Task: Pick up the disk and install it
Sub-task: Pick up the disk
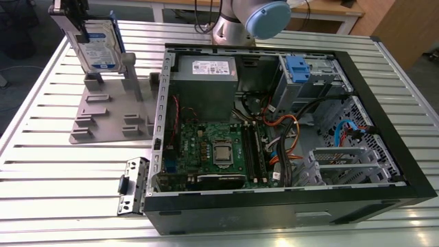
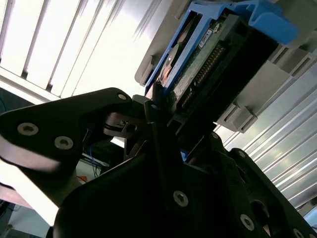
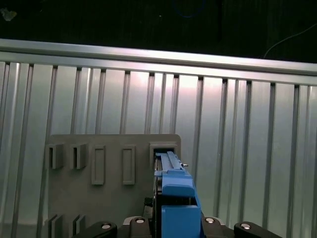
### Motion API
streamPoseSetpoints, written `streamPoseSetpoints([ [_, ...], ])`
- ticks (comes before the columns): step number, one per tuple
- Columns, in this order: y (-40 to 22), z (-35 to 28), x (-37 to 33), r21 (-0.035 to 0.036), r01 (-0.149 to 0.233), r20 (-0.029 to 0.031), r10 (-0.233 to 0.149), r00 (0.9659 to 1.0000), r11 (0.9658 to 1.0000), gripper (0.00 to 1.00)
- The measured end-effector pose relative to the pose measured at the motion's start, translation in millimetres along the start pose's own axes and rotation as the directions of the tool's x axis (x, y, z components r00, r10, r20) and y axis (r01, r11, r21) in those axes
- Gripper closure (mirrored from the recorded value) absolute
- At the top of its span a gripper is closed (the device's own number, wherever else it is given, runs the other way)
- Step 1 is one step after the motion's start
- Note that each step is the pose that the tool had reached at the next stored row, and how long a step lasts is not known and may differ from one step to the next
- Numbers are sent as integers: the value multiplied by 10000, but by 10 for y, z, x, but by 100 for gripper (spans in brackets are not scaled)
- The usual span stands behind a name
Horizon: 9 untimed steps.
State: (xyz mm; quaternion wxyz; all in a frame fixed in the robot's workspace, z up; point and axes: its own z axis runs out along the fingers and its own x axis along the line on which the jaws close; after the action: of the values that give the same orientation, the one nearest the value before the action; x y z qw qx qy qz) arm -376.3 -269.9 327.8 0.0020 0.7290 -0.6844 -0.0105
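At ten o'clock in the exterior view, the hand point(image 1: 74, 28) is clenched on the top edge of the hard drive point(image 1: 102, 49), which stands upright over the grey slotted stand point(image 1: 113, 121). The drive is silver, with a white-and-blue label and blue side rails point(image 3: 177, 198). It is probably stiff, dense and shock-sensitive, best gripped by its edges. The open computer case point(image 1: 404, 170) sits at its four o'clock.

Disk point(image 1: 100, 45) — silver, blue rails — upright on edge at grey stand point(image 1: 103, 126).

Count: 1 disk point(image 1: 99, 50), 1 slotted stand point(image 1: 110, 121), 1 open PC case point(image 1: 387, 154), 1 PSU box point(image 1: 205, 87), 1 motherboard point(image 1: 202, 146), 1 loose bracket point(image 1: 133, 185), 1 table point(image 1: 55, 206).
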Motion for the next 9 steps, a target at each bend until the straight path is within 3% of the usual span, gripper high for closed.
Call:
streamPoseSetpoints([
  [9,1,-65,-1,0,0,0,0,10000,10000,64],
])
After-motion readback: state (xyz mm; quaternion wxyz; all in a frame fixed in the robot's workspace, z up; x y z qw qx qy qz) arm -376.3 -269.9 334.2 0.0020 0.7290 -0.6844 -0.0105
